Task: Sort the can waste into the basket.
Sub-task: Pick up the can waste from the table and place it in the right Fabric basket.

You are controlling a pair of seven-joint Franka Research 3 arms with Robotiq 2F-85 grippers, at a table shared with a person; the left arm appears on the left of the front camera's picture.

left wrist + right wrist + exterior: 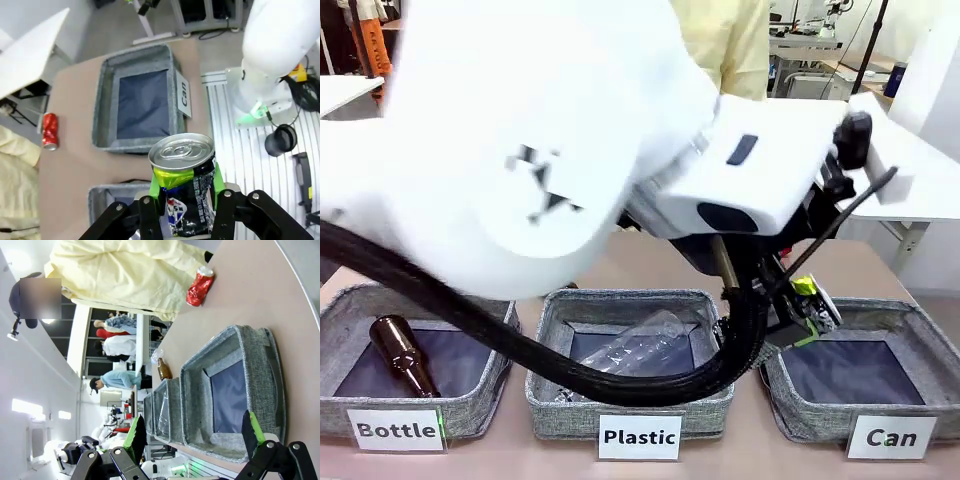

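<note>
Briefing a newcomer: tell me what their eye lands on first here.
The left gripper clamps a dark can with green-yellow print, held in the air just short of the Can basket. A dented red can lies on the table beyond that basket, beside the person's yellow garment.

The left arm point(520, 150) is a bulky, rounded white shell, and a thick black ribbed hose point(570, 372) runs beneath it. Its wrist block point(750, 170) is flat and white with dark oval insets. The left gripper point(186, 175) has black linkage bars with small silver pins at the joints, and its fingers point(156, 186) are faced in bright green. The right gripper point(192, 432) is built alike: black bars, silver pins, green-faced fingers point(132, 432). The right arm point(280, 45) is a smooth white column whose base point(248, 117) glows green, with black cables point(300, 95) beside it. The person point(730, 45) wears a loose pale yellow garment.
</note>
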